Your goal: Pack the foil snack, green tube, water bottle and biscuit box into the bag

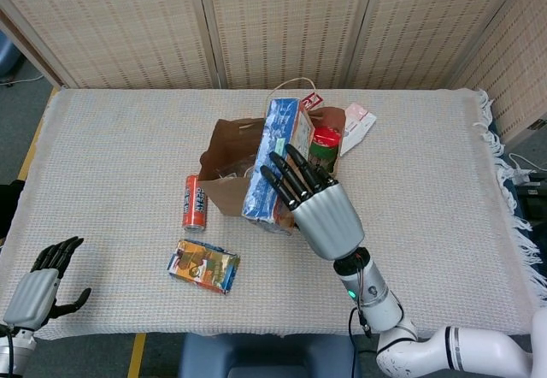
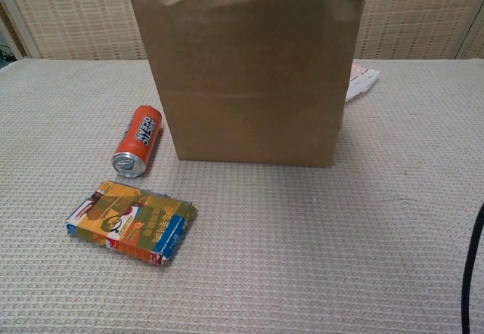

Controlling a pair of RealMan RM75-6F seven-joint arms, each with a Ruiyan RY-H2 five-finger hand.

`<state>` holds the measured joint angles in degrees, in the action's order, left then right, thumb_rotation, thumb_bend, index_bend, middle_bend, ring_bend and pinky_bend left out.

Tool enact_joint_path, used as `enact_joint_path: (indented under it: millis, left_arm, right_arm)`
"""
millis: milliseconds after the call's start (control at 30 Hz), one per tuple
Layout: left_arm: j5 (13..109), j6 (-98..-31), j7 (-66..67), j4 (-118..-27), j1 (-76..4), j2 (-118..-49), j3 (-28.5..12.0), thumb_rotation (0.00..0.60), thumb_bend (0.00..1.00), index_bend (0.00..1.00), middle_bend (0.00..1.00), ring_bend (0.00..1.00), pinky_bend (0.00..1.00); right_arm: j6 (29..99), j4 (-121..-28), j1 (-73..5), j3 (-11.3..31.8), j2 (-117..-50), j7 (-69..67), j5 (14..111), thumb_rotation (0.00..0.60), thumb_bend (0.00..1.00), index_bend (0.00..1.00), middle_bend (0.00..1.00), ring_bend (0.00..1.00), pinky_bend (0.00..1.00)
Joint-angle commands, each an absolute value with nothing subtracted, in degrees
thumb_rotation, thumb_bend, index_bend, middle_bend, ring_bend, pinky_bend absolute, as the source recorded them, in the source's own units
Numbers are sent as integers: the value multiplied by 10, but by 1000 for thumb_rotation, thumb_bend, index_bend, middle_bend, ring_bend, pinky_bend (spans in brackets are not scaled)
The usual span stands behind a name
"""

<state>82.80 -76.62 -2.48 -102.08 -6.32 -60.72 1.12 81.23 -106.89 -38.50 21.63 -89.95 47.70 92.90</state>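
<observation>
My right hand (image 1: 320, 207) holds the blue-and-orange biscuit box (image 1: 275, 151) on its long edge over the open top of the brown paper bag (image 1: 224, 197), fingers stretched along the box's side. The box tilts slightly and hides much of the bag's inside. A green tube with a red cap (image 1: 325, 147) stands in the bag's right side. The colourful foil snack packet (image 1: 203, 265) lies flat on the table in front of the bag. My left hand (image 1: 41, 286) rests open at the near left corner. The chest view shows the bag (image 2: 249, 85) and the packet (image 2: 132, 221), but neither hand.
An orange drink can (image 1: 195, 203) lies on its side left of the bag, also seen as the can (image 2: 138, 140) in the chest view. A white paper wrapper (image 1: 357, 127) lies behind the bag's right corner. Woven screens stand behind the table.
</observation>
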Motion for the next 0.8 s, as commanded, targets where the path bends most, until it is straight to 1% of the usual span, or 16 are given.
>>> enact_joint_path:
  millis: [33,333,467,733,800]
  left_arm:
    - [828,-766,-24,-1021,-63,-607,11,600,331,0,0,0,9]
    - [828,-764,-27,-1023,-64,-606,13,600,331,0,0,0,9]
    - [830,-764,-28,-1024,-63,-605,13,600,331,0,0,0,9]
    - [830,-761,-28,-1026,-64,-603,15,600,331,0,0,0,9]
    - [829,-761,-29,-1026,-64,-603,15,600,331,0,0,0,9]
  right_arm:
    - [849,-1044,-379,243,-949,449,883,600,192,703,585,560,659]
    - [893,-1027,-388,285,-1035,400,799,600,192,702,586,560,659]
    - [903,-1029,-393,304,-1062,398,756,600,192,697,586,560,659]
    - [908,-1004,-413,312,-1101,393,729,600,192,678,586,557,659]
    - [906,-1002,-418,311,-1108,394,722,600,192,642,586,525,649]
